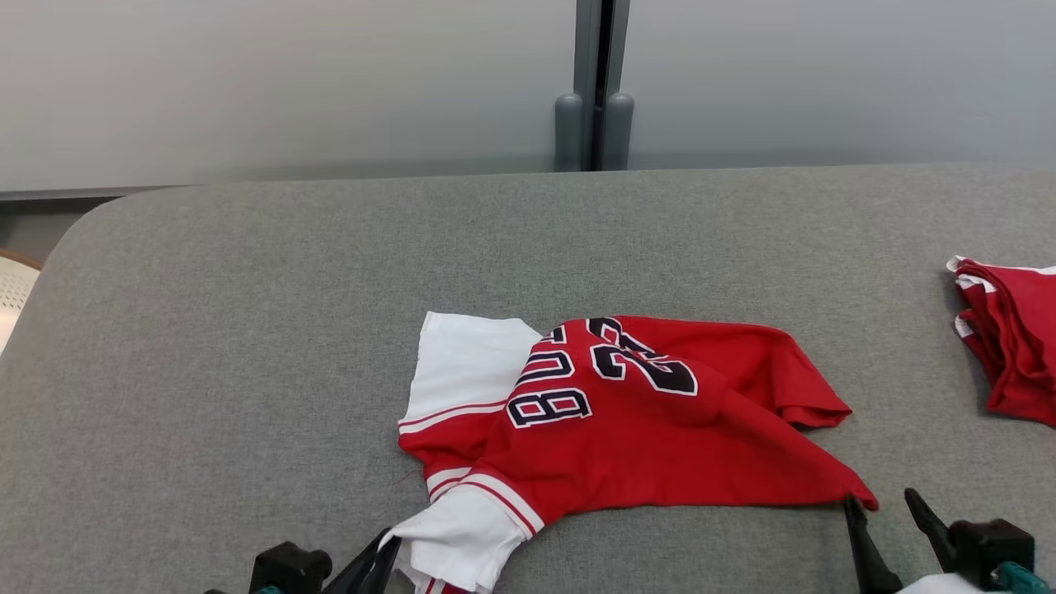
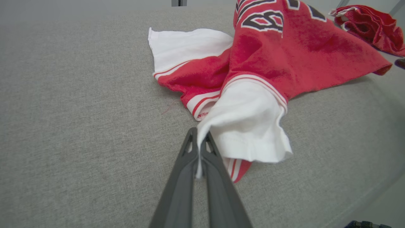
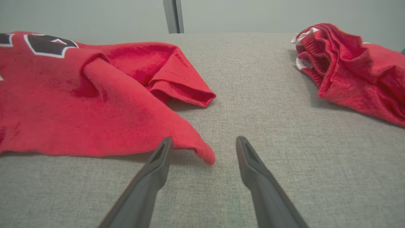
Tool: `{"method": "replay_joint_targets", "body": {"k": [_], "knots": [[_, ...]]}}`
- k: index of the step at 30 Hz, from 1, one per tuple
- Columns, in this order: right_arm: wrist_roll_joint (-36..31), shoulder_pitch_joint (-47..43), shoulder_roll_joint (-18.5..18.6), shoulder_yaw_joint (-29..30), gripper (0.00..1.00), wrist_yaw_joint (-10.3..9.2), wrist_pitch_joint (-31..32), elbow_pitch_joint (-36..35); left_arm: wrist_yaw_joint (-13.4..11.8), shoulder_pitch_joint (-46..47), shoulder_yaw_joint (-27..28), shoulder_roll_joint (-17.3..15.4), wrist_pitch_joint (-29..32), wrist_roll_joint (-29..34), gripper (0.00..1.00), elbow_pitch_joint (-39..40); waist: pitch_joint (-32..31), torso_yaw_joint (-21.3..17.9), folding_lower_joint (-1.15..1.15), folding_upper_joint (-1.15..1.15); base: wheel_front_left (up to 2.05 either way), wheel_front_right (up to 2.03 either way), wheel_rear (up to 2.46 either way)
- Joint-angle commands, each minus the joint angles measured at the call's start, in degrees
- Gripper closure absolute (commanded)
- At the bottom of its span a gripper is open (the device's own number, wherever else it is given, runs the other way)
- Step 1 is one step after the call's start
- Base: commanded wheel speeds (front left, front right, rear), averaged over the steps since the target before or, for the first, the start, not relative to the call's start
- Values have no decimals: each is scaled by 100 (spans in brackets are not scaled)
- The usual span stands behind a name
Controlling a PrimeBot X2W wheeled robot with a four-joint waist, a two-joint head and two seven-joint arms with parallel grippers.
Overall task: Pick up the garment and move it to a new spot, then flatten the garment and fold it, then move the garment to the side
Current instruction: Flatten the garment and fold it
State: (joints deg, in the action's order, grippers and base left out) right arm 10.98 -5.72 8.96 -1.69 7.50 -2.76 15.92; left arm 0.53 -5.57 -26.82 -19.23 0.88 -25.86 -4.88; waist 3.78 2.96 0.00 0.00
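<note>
A red jersey (image 1: 652,429) with white sleeves and dark numbers lies crumpled near the front of the grey table (image 1: 247,346). My left gripper (image 1: 386,546) is shut on the edge of its near white sleeve (image 2: 246,126); the pinch shows at my left gripper (image 2: 198,139) in the left wrist view. At the lower right, my right gripper (image 1: 881,500) stands open, its left fingertip at the jersey's pointed red corner (image 3: 207,155). The right wrist view shows that corner between the fingers of my right gripper (image 3: 204,144), not gripped.
A second red garment (image 1: 1011,338) lies bunched at the table's right edge, also seen as the red bundle (image 3: 351,69). A grey wall with a vertical post (image 1: 596,82) stands behind the table. A pale rounded object (image 1: 12,289) is at the far left.
</note>
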Motion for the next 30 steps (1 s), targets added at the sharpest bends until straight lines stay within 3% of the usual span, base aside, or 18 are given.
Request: {"method": "replay_joint_targets", "body": {"k": [1, 6, 7, 8, 9, 10, 11, 19, 24, 30], "knots": [[-79, 199, 55, -78, 0, -2, -79, 185, 33, 167, 29, 5, -49, -19, 100, -21, 138, 53, 0, 0, 0, 0, 0], [-188, 655, 62, -301, 0, -2, -263, 839, 80, 380, -19, 63, -159, 33, 100, -87, 304, 135, 0, 0, 0, 0, 0], [-196, 727, 53, -333, 19, -2, -322, 906, 72, 420, -7, 74, -205, 46, 100, -93, 324, 144, 0, 0, 0, 0, 0], [-197, 778, 44, -350, 60, -2, -365, 973, 70, 442, 1, 85, -231, 40, 100, -95, 337, 148, 0, 0, 0, 0, 0], [-192, 824, 48, -362, 91, -2, -443, 1024, 56, 452, 18, 92, -282, 39, 100, -92, 350, 150, 0, 0, 0, 0, 0], [-192, 824, 48, -362, 91, -2, -443, 1024, 56, 452, 18, 92, -282, 39, 100, -92, 350, 150, 0, 0, 0, 0, 0], [-176, 861, 55, -364, 100, -2, -493, 1050, 39, 476, 38, 97, -321, 40, 100, -80, 361, 149, 0, 0, 0, 0, 0], [-49, 1068, 136, -301, 100, -2, -846, 734, -105, 732, 315, 95, -808, 50, 100, 222, 291, 94, 0, 0, 0, 0, 0], [-125, 1180, 245, -192, 100, -3, -792, -226, -265, 1061, 622, 50, -1076, 106, 100, 809, 116, 25, 0, 0, 0, 0, 0], [-144, 1454, 431, -31, 100, -2, -295, -1559, -428, 1712, 912, -17, -1079, 214, 100, 1537, -121, -82, 0, 0, 0, 0, 0]]}}
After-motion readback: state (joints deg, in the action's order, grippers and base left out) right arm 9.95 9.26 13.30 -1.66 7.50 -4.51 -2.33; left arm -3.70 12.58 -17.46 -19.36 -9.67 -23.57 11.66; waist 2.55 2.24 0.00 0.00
